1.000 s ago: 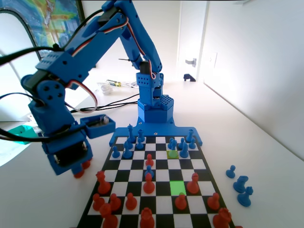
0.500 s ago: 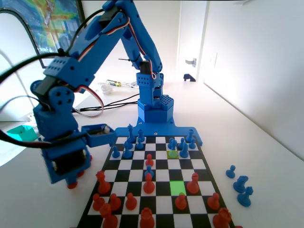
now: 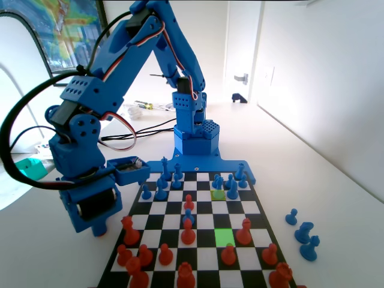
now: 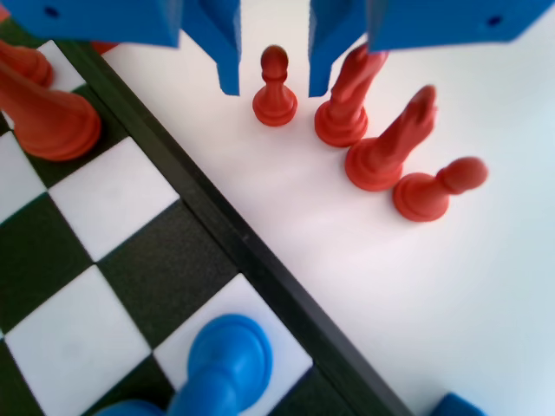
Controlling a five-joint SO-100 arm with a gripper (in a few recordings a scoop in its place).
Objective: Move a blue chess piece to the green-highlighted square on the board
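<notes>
- In the wrist view, the tool [image 4: 273, 78] is hanging from the top edge with its two jaws spread apart, straddling a small red pawn [image 4: 275, 87] without pinching it; a gap is showing on each side of the pawn.
- That red pawn is standing upright on the white tabletop [image 4: 416, 286], off the board [image 4: 251, 251] and just beside its dark edge.
- Three more red pieces are standing in a row on the tabletop to the pawn's right in the wrist view: the nearest one [image 4: 345, 95] is sitting just under the right jaw, then a taller one [image 4: 392, 147], then a third one [image 4: 436, 186].
- In the fixed view, the tool's blue body [image 3: 90, 198] is hovering low over the tabletop beside the board's left edge, with a red piece [image 3: 100, 228] peeking out beneath it.
- The green-highlighted square [image 3: 224, 236] is glowing on the board's near half in the fixed view, with nothing standing on it; a red piece [image 3: 243, 231] is standing on the next square to its right.
- A duller yellow-green square [image 3: 218, 194] is lying further up the board, and the blue chess piece [image 3: 218, 182] is standing just behind it among the other blue pieces.
- Three blue pieces [image 3: 304, 233] are standing off the board on the tabletop at the right in the fixed view.
</notes>
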